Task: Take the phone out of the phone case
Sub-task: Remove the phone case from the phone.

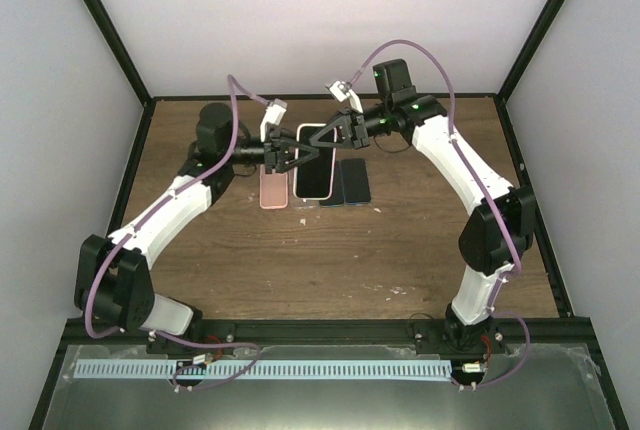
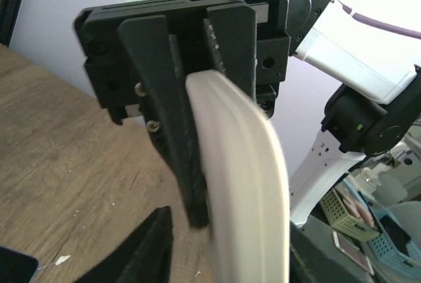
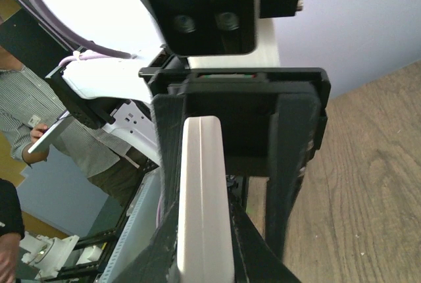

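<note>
Two arms meet over the middle of the table (image 1: 400,240) in the top view, the right one holding the phone (image 1: 313,162) between them, lifted off the wood. Its long axis runs upright and its screen faces the near side. A pale pink rim, the phone case (image 1: 297,172), frames it, so the phone sits inside the case. The right gripper (image 1: 325,142) reaches in from the right at the phone's upper end, and the left gripper (image 1: 293,155) comes in from the left. On the table beneath lie a pink phone (image 1: 271,193) to the left and a dark blue one (image 1: 353,182) to the right.

From the left wrist, the phone's pale, rounded edge (image 2: 243,184) rises edge-on through the middle. The left arm's own fingers (image 2: 150,247) stand spread on either side of it; whether either touches it is hard to say from here. Beyond, the right arm's black fingers (image 2: 168,118) close on the upper end. Behind, past the table, a green basket (image 2: 342,207) and a blue one (image 2: 395,237) hold small items too blurred to name.

From the right wrist, the phone shows as a narrow pale strip (image 3: 204,197) running straight away from the camera. The right arm's fingers (image 3: 161,250) pinch it from both sides. Opposite, the left arm's fingers (image 3: 296,158) are partly open, with the phone close against the left-hand one in this view
</note>
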`<state>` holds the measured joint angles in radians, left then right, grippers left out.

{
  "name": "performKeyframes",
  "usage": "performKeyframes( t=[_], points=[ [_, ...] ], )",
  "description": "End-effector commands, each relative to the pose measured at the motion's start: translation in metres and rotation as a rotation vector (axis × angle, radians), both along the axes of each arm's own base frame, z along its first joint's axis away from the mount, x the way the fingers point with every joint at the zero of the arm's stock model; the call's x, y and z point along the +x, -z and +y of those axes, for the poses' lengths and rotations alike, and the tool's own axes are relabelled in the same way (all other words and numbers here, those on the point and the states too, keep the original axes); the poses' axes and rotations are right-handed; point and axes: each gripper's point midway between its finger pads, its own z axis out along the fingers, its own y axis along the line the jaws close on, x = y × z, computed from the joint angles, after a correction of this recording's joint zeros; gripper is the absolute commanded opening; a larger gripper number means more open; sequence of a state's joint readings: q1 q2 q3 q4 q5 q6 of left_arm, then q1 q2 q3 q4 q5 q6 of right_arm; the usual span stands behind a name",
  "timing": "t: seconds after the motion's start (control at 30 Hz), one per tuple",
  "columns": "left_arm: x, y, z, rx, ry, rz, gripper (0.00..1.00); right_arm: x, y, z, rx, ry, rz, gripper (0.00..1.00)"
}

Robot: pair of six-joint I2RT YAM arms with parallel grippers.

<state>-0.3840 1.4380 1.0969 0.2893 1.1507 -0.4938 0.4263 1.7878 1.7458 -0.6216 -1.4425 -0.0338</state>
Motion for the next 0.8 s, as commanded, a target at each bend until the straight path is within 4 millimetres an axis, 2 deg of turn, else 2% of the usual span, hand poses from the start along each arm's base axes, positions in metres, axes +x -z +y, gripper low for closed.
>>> performKeyframes(
  t=[0.0, 0.17, 0.3, 0.47, 0.77],
  points=[
    [-0.002, -0.008, 0.033, -0.055, -0.043, -0.025, 0.45, -0.014, -0.033, -0.007, 0.072, -0.072, -0.014, 0.01],
    [-0.037, 0.019, 0.047, 0.069, -0.014, -0.103, 0.53, 0.007, -0.043, -0.024, 0.078, -0.021, -0.003, 0.01],
    [-0.05, 0.038, 0.053, 0.097, -0.032, -0.055, 0.53, 0.006, -0.051, -0.028, 0.082, -0.04, 0.022, 0.01],
    [-0.04, 0.05, 0.052, 0.122, -0.09, -0.011, 0.48, 0.001, -0.055, -0.031, 0.088, -0.064, 0.031, 0.01],
    [-0.039, 0.05, 0.035, 0.118, -0.068, -0.005, 0.48, -0.005, -0.06, -0.027, 0.088, -0.09, 0.035, 0.01]
  ],
)
